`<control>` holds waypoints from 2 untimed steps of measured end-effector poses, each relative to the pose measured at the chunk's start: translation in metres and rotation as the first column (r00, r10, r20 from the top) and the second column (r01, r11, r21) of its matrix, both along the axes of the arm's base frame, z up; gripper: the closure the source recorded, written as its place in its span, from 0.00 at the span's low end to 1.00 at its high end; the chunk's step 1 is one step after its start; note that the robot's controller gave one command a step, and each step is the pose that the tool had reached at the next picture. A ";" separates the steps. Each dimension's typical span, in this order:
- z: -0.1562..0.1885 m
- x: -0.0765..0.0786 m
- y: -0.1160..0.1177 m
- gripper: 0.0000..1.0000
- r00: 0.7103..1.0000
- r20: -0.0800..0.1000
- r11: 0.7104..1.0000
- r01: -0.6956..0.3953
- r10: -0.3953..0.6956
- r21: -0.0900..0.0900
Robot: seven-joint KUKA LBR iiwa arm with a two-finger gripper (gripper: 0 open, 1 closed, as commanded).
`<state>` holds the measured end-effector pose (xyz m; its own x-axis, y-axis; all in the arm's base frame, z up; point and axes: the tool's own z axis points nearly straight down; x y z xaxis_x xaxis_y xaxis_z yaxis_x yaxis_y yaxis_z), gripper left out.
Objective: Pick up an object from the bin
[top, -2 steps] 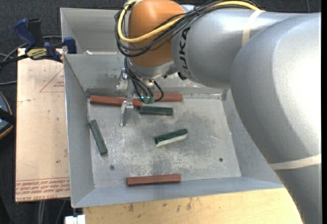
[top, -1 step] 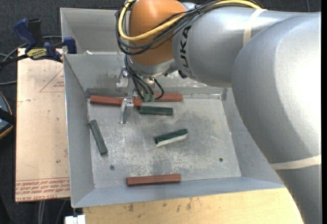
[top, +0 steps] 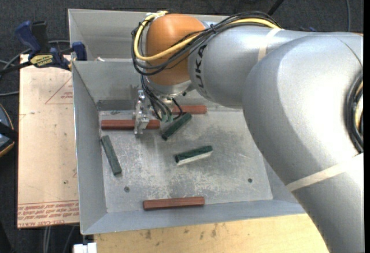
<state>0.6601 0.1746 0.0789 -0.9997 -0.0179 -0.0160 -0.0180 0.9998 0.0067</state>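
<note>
My gripper (top: 141, 125) hangs under the orange dome in the back left part of the bin. Its tip is down at the right end of a red-brown bar (top: 120, 125) that lies flat, running left to right. Just to its right a dark green bar (top: 176, 126) lies tilted. Behind that, the end of another red-brown bar (top: 195, 110) pokes out from under the arm. Nothing in the view shows the gripper holding anything.
A green bar with a white edge (top: 193, 155) lies mid-bin. A dark green bar (top: 111, 155) lies at the left and a red-brown bar (top: 173, 203) along the front wall. The arm covers the bin's right and back.
</note>
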 end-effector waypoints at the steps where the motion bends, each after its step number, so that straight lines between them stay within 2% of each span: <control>1: 0.000 0.000 0.000 1.00 1.000 0.000 1.000 0.000 0.000 0.000; 2: 0.033 -0.013 0.006 1.00 1.000 -0.019 1.000 0.008 -0.008 -0.007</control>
